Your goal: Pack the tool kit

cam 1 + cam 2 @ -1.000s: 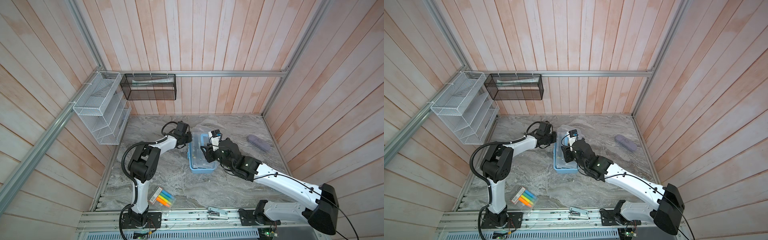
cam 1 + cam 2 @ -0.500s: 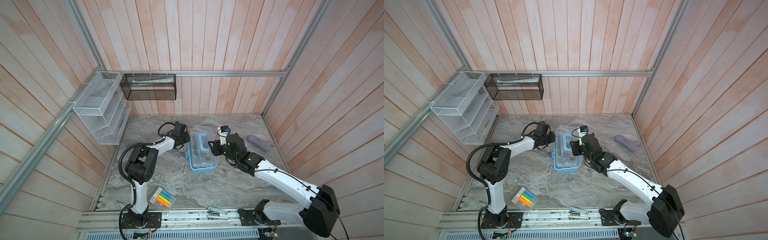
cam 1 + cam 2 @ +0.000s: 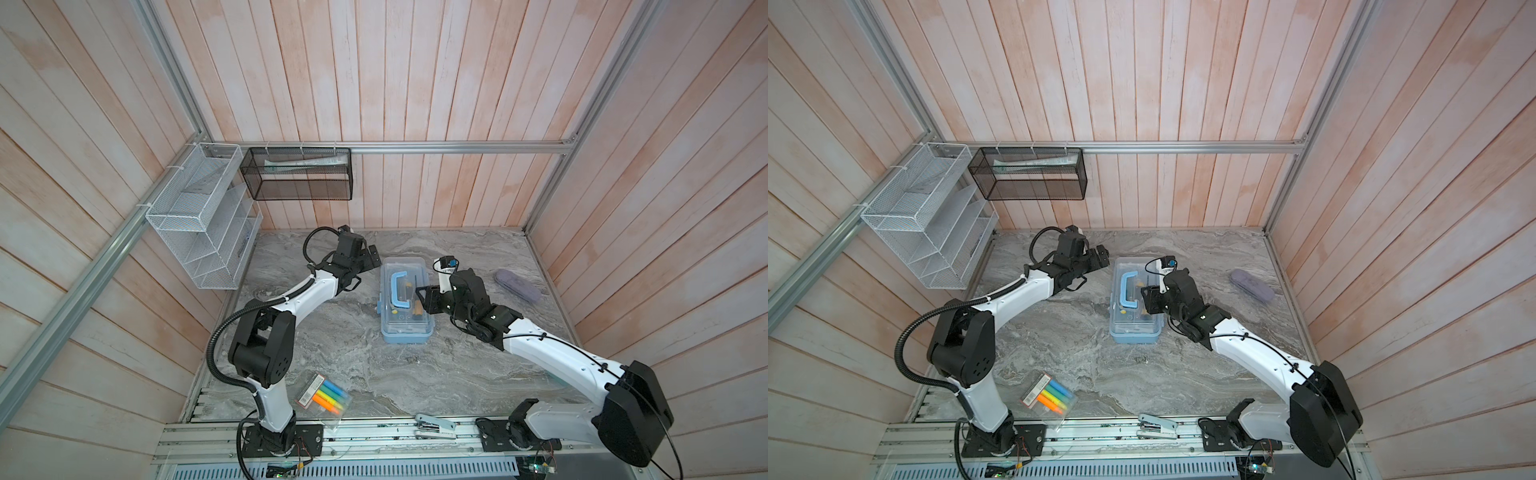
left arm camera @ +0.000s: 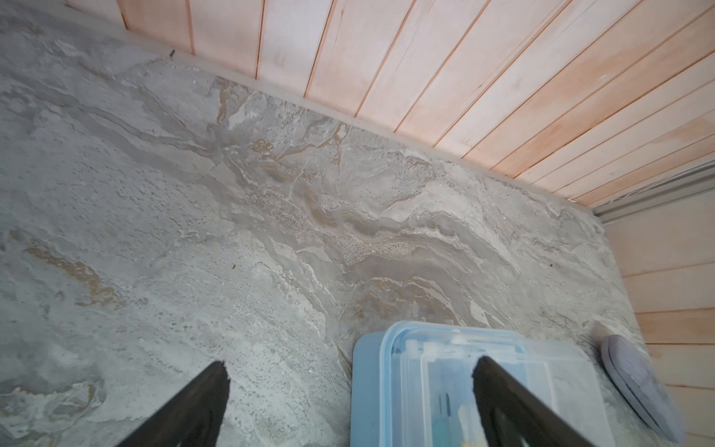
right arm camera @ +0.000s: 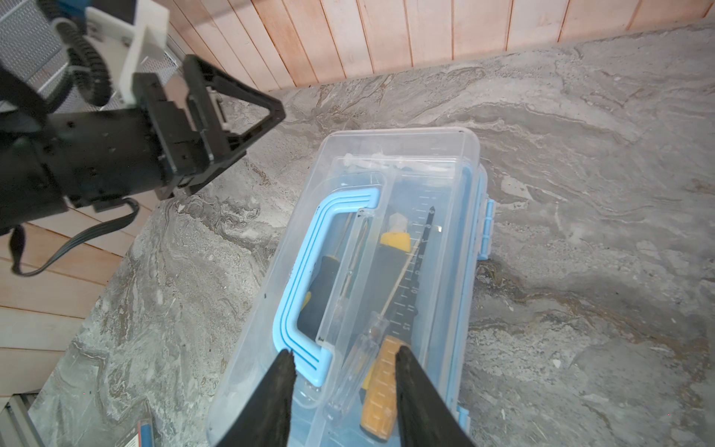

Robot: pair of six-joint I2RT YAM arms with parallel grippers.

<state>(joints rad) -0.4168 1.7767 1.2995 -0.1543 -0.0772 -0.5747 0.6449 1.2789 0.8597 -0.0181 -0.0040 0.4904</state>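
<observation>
Tool kit [image 3: 405, 328] sits flat on the marble table [image 3: 415, 386], clear lid down. Its light-blue handle [image 5: 305, 271] lies folded on the lid. Thru the lid I can see a yellow/black screwdriver [image 5: 321, 286], a ruler [image 5: 421, 263] and an orange-handled tool [image 5: 381, 387]. The blue latch [image 5: 488, 228] is on the kit's long side facing the L arm; can't tell if it's snapped.

L gripper [image 3: 370, 257] hangs just off the kit's far-left corner, not touching it. Its jaws are spread wide w/ nothing btw them; the wrist view shows only bare table and the kit's corner there.

R gripper [image 5: 344, 354] is over the kit's right half, above the lid by the handle's near end, jaws a narrow gap apart. The handle end shows btw the tips, but I can't tell whether they touch it.

Lilac case [image 3: 517, 286] lies right of the kit, well apart. Highlighter pack [image 3: 324, 395] is on the kit's near-left side, well apart. A stapler [image 3: 434, 428] lies on the rail, nearer than the kit.
</observation>
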